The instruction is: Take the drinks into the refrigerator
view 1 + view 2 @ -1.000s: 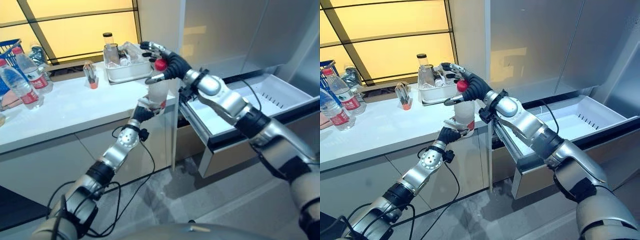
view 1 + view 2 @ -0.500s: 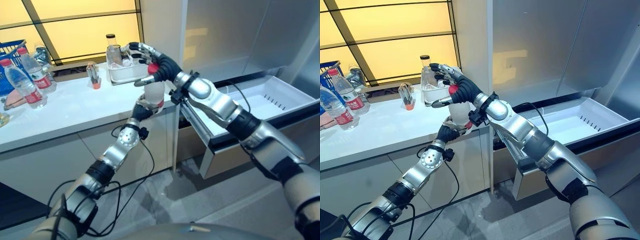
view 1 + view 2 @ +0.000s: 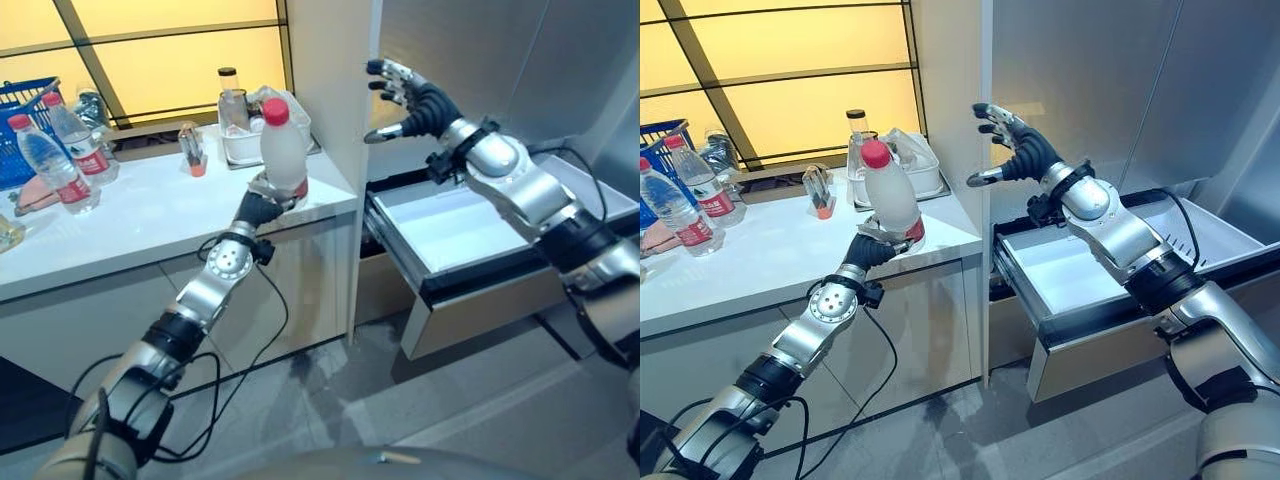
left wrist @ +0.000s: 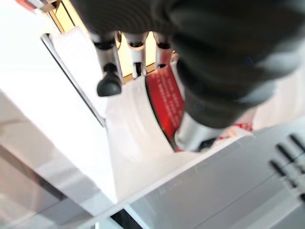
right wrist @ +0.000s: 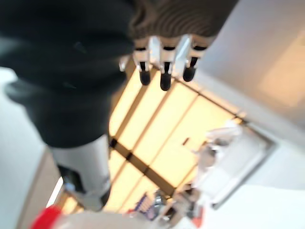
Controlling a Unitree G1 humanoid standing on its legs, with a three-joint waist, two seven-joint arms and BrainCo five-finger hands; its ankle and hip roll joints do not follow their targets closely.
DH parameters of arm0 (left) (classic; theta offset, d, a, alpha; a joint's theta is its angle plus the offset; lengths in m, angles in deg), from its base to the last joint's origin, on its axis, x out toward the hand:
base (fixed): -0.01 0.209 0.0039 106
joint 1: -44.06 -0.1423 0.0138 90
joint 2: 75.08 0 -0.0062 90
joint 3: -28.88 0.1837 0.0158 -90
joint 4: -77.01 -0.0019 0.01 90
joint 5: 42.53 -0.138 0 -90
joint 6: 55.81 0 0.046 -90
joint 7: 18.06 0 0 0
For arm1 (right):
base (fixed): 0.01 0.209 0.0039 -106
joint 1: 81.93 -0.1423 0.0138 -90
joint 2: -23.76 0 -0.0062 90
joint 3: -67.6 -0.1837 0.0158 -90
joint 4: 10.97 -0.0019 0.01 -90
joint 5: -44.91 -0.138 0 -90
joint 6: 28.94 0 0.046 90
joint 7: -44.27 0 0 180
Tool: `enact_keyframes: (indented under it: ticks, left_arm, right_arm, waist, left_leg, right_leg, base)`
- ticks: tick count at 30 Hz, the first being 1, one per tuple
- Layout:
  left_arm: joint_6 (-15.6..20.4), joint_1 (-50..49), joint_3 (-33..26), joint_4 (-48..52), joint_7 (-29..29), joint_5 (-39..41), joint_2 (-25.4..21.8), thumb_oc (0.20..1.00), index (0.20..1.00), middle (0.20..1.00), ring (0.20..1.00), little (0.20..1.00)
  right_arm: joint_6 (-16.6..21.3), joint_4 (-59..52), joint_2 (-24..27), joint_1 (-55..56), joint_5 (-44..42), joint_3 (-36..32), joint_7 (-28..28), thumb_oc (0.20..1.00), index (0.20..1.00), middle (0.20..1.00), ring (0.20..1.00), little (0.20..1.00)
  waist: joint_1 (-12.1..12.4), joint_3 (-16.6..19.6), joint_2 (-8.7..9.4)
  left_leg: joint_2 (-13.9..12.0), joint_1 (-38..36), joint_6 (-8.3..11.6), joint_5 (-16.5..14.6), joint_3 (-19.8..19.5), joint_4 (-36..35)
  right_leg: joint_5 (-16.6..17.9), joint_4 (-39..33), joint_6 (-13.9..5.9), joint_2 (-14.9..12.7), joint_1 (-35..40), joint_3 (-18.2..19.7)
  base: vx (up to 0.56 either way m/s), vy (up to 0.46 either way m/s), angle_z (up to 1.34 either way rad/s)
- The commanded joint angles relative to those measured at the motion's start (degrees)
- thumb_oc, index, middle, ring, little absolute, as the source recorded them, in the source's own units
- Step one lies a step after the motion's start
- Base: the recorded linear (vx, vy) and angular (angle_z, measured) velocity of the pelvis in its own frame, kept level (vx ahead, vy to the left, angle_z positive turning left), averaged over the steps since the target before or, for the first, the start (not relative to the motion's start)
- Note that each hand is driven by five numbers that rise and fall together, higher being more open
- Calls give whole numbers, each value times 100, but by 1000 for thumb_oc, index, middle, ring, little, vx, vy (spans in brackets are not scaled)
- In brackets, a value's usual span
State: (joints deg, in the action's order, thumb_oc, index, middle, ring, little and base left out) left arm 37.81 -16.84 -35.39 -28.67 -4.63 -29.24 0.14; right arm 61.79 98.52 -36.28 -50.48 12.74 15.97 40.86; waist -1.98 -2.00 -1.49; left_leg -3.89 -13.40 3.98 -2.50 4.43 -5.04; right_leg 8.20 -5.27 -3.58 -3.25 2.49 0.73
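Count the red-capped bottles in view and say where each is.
3: one bottle held upright in the left hand over the counter's edge, two bottles at the counter's far left. The basket may hide more.

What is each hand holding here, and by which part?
The left hand grips the red-capped water bottle by its lower body, holding it upright above the counter edge. The right hand is open and holds nothing.

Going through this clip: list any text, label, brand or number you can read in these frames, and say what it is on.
None can be read.
Bottle held in the left hand: red label with white print, too blurred to read in the left wrist view.
Two bottles at the counter's far left: red labels, too small to read.
Blue basket, white tray, open drawer: no print visible.
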Motion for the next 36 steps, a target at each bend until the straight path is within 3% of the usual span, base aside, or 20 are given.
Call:
enact_keyframes:
  ticks: [1,16,28,34,36]
  left_arm:
    - [723,982,-110,500,-5,249,-283,200,200,200,200,200]
    - [736,1162,135,691,-212,642,52,200,200,200,200,200]
    - [616,1341,687,555,-748,1284,122,200,200,200,200,200]
    - [602,1556,849,304,-701,1404,306,200,200,200,200,200]
    - [591,1591,865,202,-684,1396,373,247,247,247,247,247]
  right_arm:
    - [86,506,216,-835,-104,501,-256,1000,1000,1000,1000,1000]
    - [107,800,-306,-648,-453,384,-393,1000,1000,1000,1000,1000]
    - [24,751,-575,-1372,-438,1038,-652,1000,1000,1000,1000,1000]
    - [60,762,-892,-1445,-464,1063,-574,1000,1000,1000,1000,1000]
    - [65,770,-950,-1425,-451,1033,-543,1000,1000,1000,1000,1000]
  waist:
    - [136,212,112]
    - [165,151,114]
    - [157,124,102]
    - [135,157,78]
    - [126,162,73]
  left_leg:
    - [172,385,-93,-148,-335,241]
    - [166,391,-100,-177,-382,232]
    - [166,366,-92,-179,-367,237]
    - [166,345,-99,-182,-365,232]
    - [172,346,-102,-184,-365,236]
  right_leg:
    - [-1108,550,-291,-242,433,-320]
    - [-1151,552,-283,-213,439,-349]
    - [-1141,519,-278,-197,463,-299]
    - [-1145,533,-278,-202,491,-309]
    - [-1144,534,-278,-205,492,-308]
  base:
    - [0,0,0]
    - [3,-1,0]
    - [4,-1,0]
    - [0,0,0]
    - [0,0,0]
